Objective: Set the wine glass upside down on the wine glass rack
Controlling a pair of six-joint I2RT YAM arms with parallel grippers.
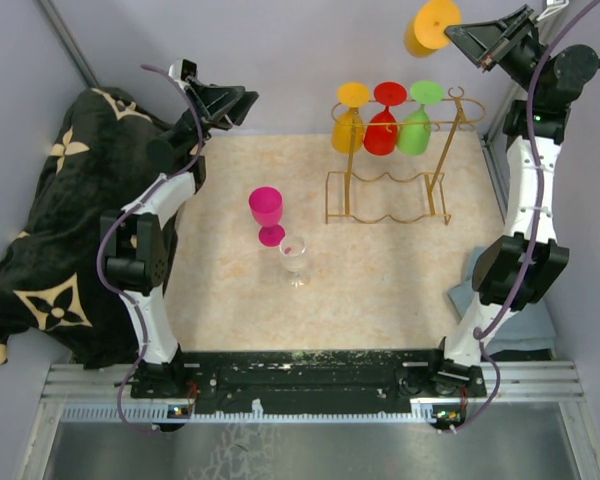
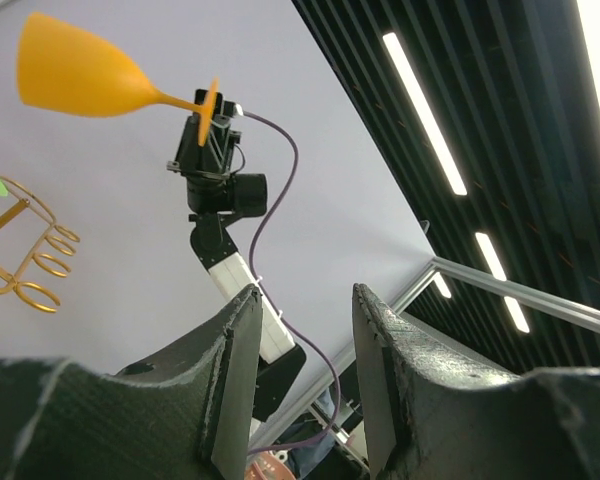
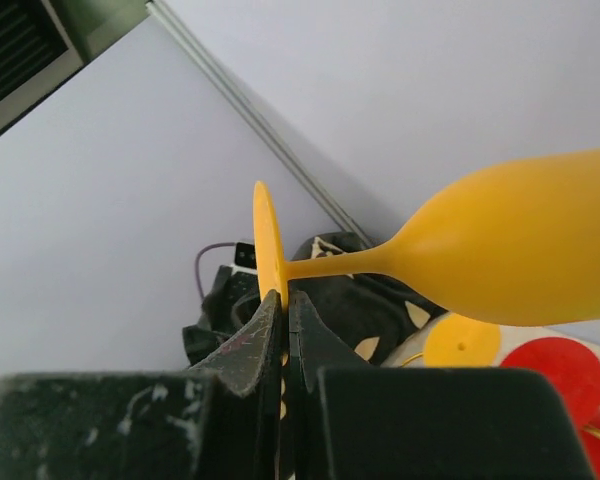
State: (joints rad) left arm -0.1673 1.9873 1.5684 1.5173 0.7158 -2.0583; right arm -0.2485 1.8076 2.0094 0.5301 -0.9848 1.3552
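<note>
My right hand (image 3: 283, 300) pinches the orange wine glass (image 3: 510, 240) by its foot rim, sideways, high in the air, clear of the wine glass rack (image 1: 441, 165). My left hand (image 2: 302, 300) hangs open, empty.

Orange wine glass (image 1: 428, 28) aloft, sideways (stem level), apart from gold wire rack (image 1: 385, 221).

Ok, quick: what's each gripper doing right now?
Left gripper: open, holding nothing.
Right gripper: closed on the round foot of the orange stemmed wine glass, held sideways in the air.
</note>
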